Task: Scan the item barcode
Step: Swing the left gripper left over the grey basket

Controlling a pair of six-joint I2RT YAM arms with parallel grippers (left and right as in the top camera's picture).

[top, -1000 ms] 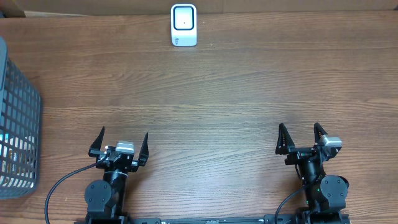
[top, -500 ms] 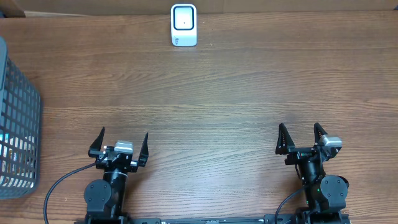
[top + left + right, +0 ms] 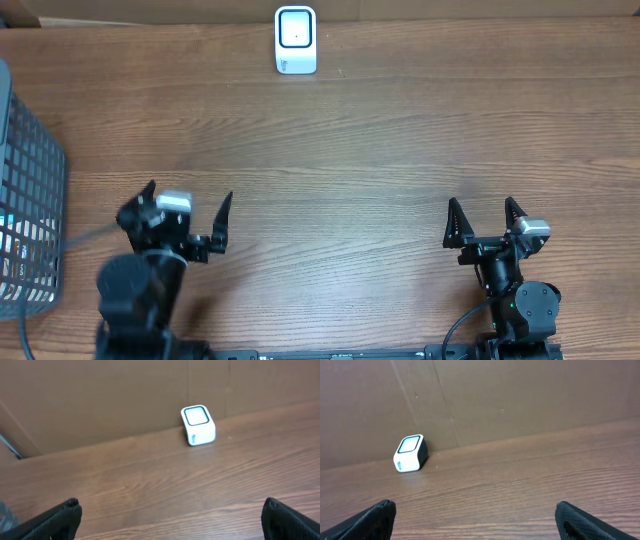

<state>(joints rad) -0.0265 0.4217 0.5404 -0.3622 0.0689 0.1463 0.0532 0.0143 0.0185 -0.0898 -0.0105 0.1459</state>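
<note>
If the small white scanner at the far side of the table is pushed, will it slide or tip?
The white scanner looks squat with a flat base, so it would probably slide rather than tip. Its smooth shell, likely plastic, may be slippery to grip. It seems rigid, not floppy.

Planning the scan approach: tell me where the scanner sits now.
Overhead, the white scanner stands at the table's far edge, just left of centre, against the cardboard wall.
</note>
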